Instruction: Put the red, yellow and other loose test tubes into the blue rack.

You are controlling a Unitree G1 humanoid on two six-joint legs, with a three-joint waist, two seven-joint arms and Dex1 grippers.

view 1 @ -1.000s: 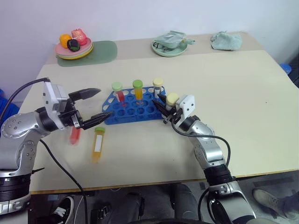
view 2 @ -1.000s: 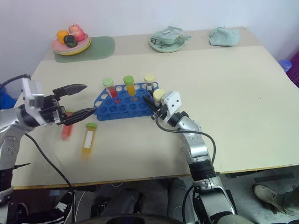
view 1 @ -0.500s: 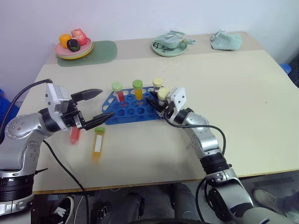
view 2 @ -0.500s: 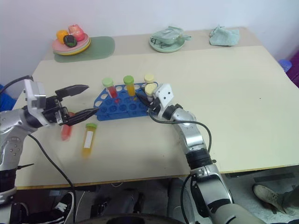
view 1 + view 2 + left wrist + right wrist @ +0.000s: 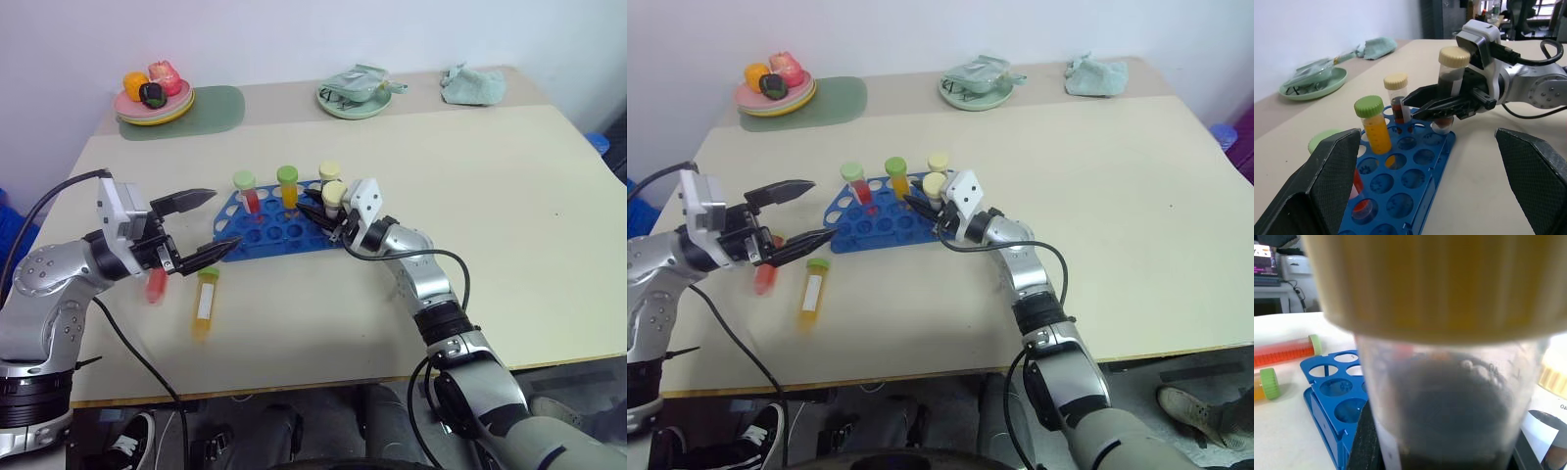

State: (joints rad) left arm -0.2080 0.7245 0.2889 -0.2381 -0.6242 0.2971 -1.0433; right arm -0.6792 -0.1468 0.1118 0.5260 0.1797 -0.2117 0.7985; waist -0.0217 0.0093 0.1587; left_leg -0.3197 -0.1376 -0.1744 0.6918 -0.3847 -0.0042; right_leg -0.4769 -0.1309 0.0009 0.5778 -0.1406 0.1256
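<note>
We see a wide beige table (image 5: 509, 196) carrying everything. Near its middle lies the blue rack (image 5: 279, 231), flat on the tabletop, with three capped tubes standing in its back row: a red-filled tube with a pale green cap (image 5: 247, 190), an orange tube with a green cap (image 5: 288, 186) and a cream-capped tube (image 5: 330, 178) at the rack's right end.

Our right hand (image 5: 323, 217) reaches in over the rack's right end, its fingers pinching the dark brown tube with a cream cap (image 5: 1452, 77), held upright with its bottom just above the rack's holes. Whether it touches the rack we cannot tell.

Our left hand (image 5: 201, 227) hovers left of the rack, fingers spread wide and holding nothing.

Below that hand, on the table in front of the rack's left end, lie two loose tubes: the red tube (image 5: 155, 284), partly hidden by the left hand, and beside it the yellow-orange tube with green cap and white label (image 5: 205, 302), cap toward the rack.

At the table's far edge we see a plate of toy fruit (image 5: 155, 93) and a green dish (image 5: 355, 92).
</note>
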